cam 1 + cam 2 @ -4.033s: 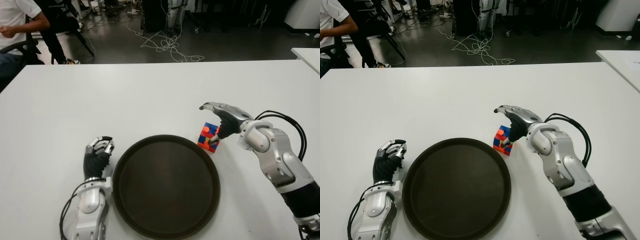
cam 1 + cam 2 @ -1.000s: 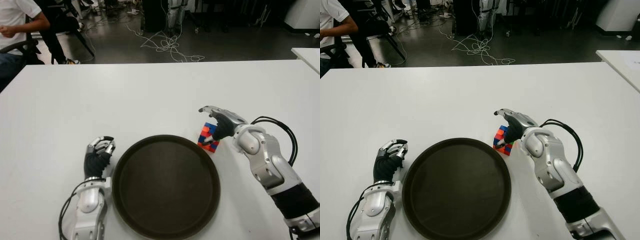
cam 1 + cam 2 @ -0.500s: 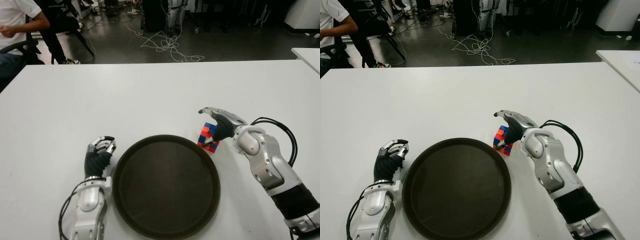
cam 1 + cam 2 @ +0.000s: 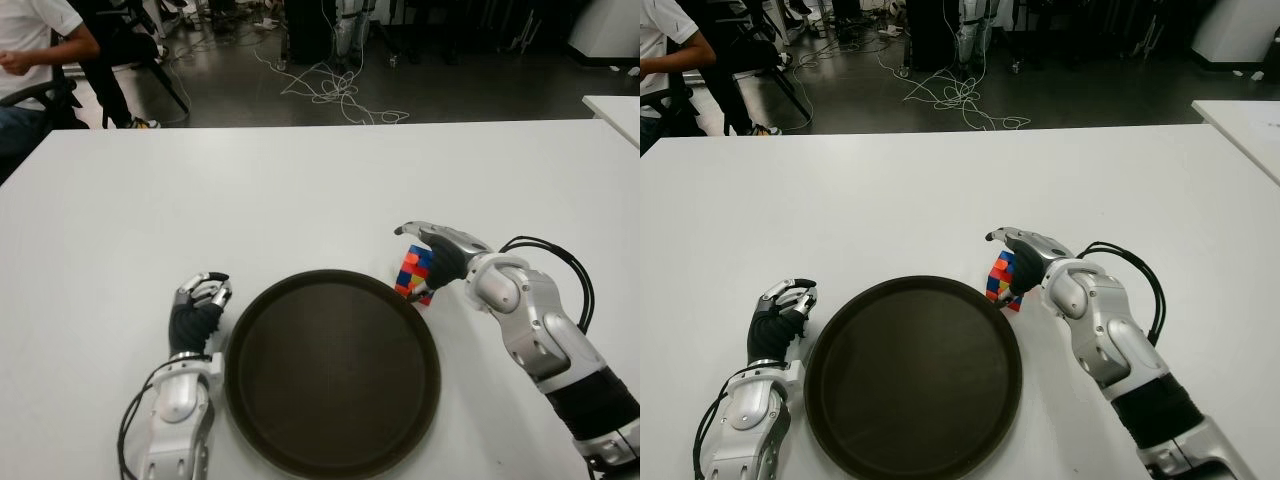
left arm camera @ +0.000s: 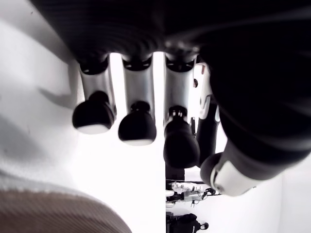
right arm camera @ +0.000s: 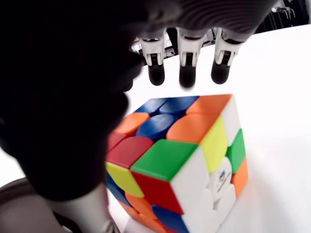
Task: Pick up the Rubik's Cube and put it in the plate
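Over the last second, moved in closer on the cube (image 4: 415, 273): right hand (image 4: 443, 252) now cupped over it, fingers (image 6: 187, 65) extended past its far face rather than clamped, cube flat on the table (image 4: 300, 190) just beside the plate (image 4: 332, 372) rim, so probably mid-grasp, not lifted. Thumb contact hidden behind the dark palm; firm hold impossible to confirm. Left hand (image 4: 198, 305) curled and empty, left of the plate.
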